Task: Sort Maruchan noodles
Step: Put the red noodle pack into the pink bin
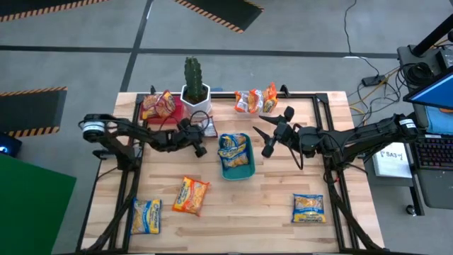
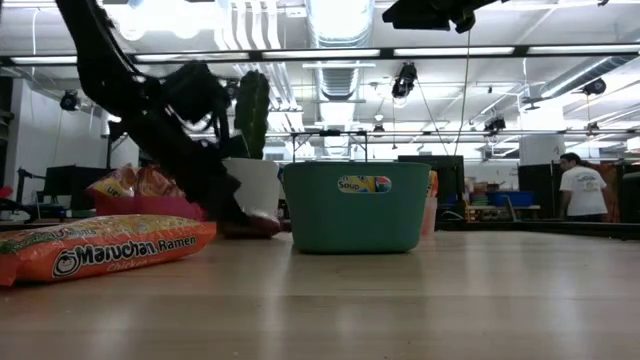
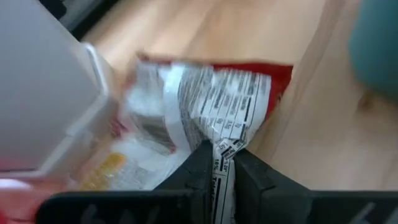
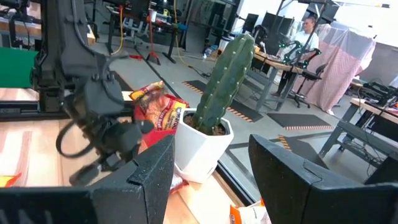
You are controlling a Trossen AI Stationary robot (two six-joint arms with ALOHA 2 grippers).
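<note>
On the wooden table (image 1: pixel 248 205), beside the cactus pot (image 1: pixel 196 95), the left gripper (image 3: pixel 219 163) is pinching a white-red noodle packet (image 3: pixel 205 106) by its crimped edge; the right gripper (image 4: pixel 211 168) is hovering spread near the green tray (image 1: pixel 236 168). So thin a bite risks the packet slipping free on lifting.

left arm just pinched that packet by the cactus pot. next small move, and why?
Probably a short straight lift. The left gripper is shut on the edge of a white-red packet lying on the table against the white cactus pot. Raising it first should clear the pot before any carry. The right gripper waits open above the table.
</note>
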